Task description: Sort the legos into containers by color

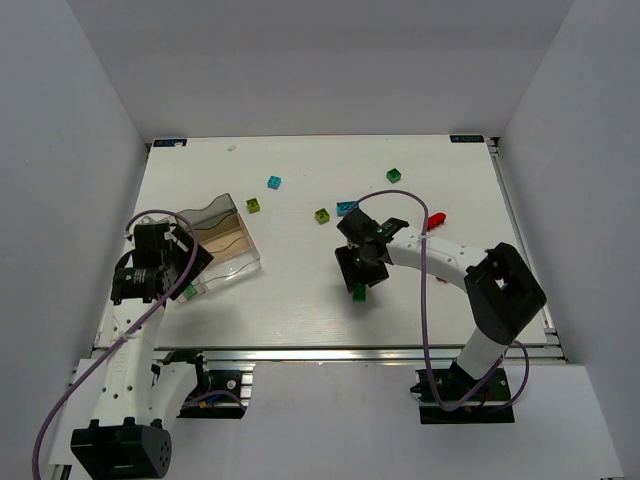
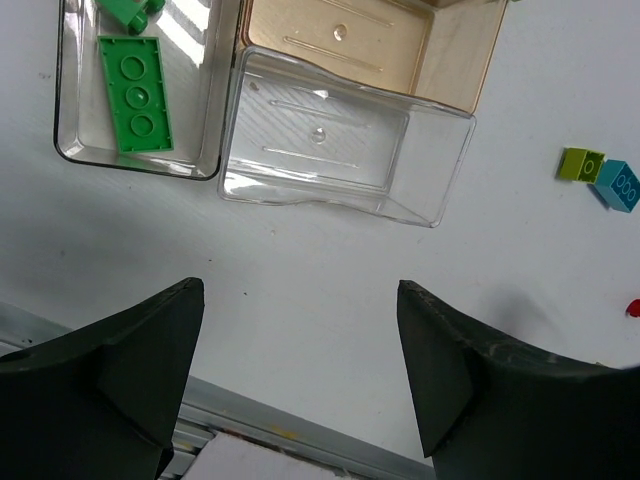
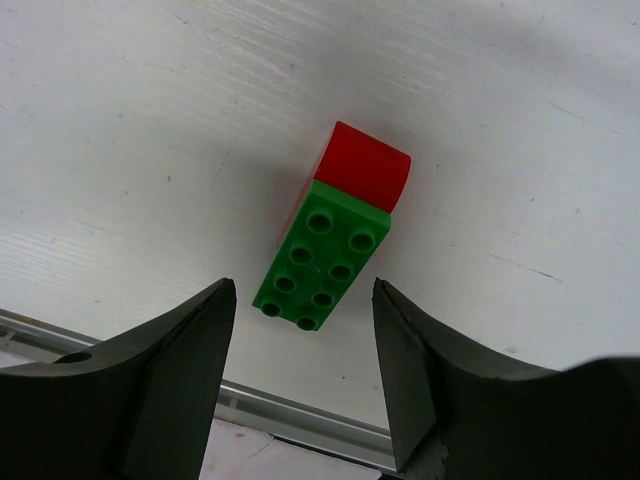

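Observation:
A green brick stacked on a red one (image 3: 325, 265) lies on the white table; in the top view only its green part (image 1: 358, 291) shows. My right gripper (image 3: 304, 288) is open, its fingers on either side of the stack's near end and not touching it; in the top view it (image 1: 359, 272) hangs just above the stack. The clear containers (image 2: 340, 140) stand side by side at the left (image 1: 225, 240). One holds a green brick (image 2: 135, 92). My left gripper (image 2: 300, 300) is open and empty, near the containers' front (image 1: 185, 268).
Loose bricks lie across the far table: cyan (image 1: 274, 182), lime (image 1: 254, 206), lime (image 1: 322, 215), cyan (image 1: 346, 208), dark green (image 1: 394, 175), red (image 1: 436, 221). An amber-tinted tray (image 2: 370, 40) sits behind the clear one. The table's metal front rail (image 3: 300, 410) is close below the right gripper.

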Controlling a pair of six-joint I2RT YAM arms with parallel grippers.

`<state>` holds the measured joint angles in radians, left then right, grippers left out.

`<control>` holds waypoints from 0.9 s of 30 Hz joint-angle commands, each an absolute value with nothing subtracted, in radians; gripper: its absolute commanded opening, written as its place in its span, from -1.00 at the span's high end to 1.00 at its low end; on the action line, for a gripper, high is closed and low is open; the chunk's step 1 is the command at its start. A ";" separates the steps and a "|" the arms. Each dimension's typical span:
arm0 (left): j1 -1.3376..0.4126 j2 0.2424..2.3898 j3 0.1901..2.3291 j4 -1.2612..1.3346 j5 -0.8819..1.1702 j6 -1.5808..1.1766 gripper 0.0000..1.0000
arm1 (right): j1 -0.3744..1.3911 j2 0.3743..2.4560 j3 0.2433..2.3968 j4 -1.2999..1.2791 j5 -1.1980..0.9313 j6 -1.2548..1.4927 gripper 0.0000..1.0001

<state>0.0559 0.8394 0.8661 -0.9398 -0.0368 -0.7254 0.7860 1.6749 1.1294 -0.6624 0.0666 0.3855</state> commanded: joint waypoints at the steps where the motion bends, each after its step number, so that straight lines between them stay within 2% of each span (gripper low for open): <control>1: 0.052 0.805 0.858 -0.969 -0.032 -0.735 -0.75 | 0.790 1.690 1.132 -0.654 0.041 0.407 -0.25; 15: 0.052 0.773 0.848 -0.982 -0.028 -0.741 -0.75 | 0.788 1.717 1.131 -0.640 0.034 0.410 -0.18; 27: 0.052 0.764 0.836 -0.980 -0.020 -0.742 -0.75 | 0.784 1.718 1.115 -0.624 0.066 0.405 0.25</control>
<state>0.0559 0.7776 0.8417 -0.9779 -0.0357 -0.7395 0.7856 1.7123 1.1294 -0.6361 0.0402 0.3977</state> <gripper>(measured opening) 0.876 0.397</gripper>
